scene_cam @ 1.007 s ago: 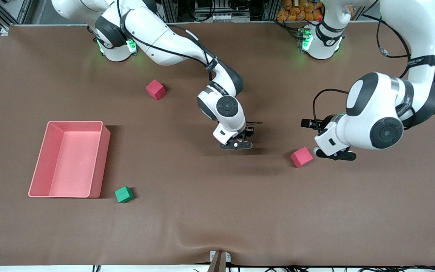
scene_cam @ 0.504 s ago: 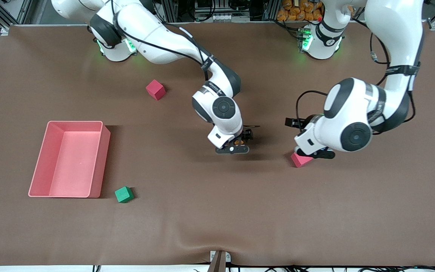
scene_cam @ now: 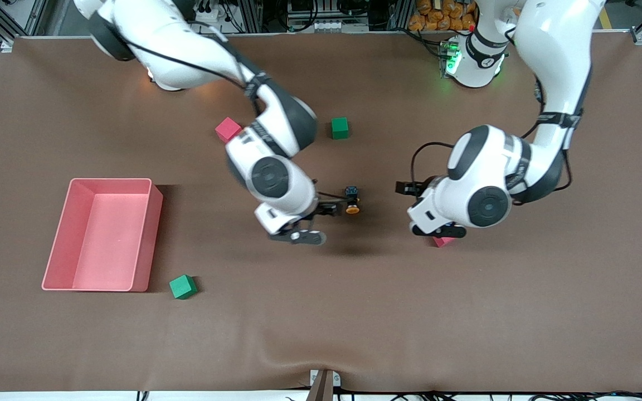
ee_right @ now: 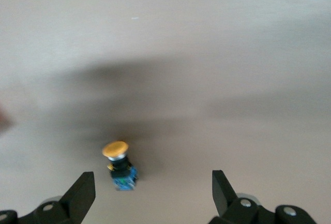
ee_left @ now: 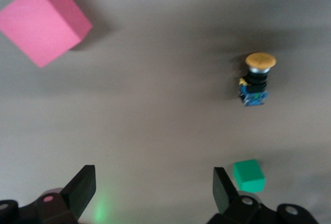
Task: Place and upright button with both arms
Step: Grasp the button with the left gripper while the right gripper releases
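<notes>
The button (scene_cam: 352, 201) lies on its side on the brown table, mid-table, with its orange cap toward the front camera. My right gripper (scene_cam: 312, 223) is open and empty, just beside the button on the tray's side. In the right wrist view the button (ee_right: 119, 165) lies near one fingertip, untouched, and the gripper (ee_right: 152, 185) is open. My left gripper (scene_cam: 435, 227) is open and empty, over a pink cube (scene_cam: 442, 241) toward the left arm's end. The left wrist view shows the button (ee_left: 257, 79) ahead of the open gripper (ee_left: 152, 182).
A pink tray (scene_cam: 151, 234) stands toward the right arm's end, with a green cube (scene_cam: 183, 286) near its corner. A second pink cube (scene_cam: 228, 130) and a green cube (scene_cam: 340, 127) lie farther from the camera than the button. The left wrist view shows a pink cube (ee_left: 44, 22) and a green cube (ee_left: 249, 175).
My right gripper has let go of the button and drawn back toward the tray, uncovering a green cube. My left gripper has moved over the pink cube toward the button.
</notes>
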`<state>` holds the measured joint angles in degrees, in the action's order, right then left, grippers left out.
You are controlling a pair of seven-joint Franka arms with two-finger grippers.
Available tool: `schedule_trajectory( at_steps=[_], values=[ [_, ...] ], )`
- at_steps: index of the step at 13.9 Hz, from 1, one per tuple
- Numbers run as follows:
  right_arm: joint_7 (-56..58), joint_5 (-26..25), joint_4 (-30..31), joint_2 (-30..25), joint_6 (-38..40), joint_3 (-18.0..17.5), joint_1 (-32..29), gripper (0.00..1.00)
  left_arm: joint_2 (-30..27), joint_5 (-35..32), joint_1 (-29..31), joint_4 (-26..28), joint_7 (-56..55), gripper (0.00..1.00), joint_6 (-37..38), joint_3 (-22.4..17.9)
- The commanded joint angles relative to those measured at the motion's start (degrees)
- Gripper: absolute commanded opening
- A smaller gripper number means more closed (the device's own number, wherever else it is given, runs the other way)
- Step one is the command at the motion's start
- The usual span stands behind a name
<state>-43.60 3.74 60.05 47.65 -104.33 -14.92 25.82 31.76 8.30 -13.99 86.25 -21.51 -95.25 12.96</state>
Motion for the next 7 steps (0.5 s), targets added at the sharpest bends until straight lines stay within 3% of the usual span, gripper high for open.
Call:
schedule_trajectory(
  at_steps=[1,3,7],
  values=[
    [6.3,-0.75,1.48,-4.22,6.58,-7.29,-10.22,1.0,6.28,0.66,-4.01,-8.27,-6.25,1.0,0.5,-0.3],
    [13.25,-0.75,1.57,-6.24,11.32,-10.46,-16.65,1.0,8.84,0.66,-6.73,-10.22,-10.11,1.0,-1.33,-0.39],
    [13.71,-5.31,2.71,-13.54,16.68,-10.65,-22.46,1.0,11.39,0.57,-9.74,-10.23,-11.8,1.0,-7.14,-0.83]
  ],
)
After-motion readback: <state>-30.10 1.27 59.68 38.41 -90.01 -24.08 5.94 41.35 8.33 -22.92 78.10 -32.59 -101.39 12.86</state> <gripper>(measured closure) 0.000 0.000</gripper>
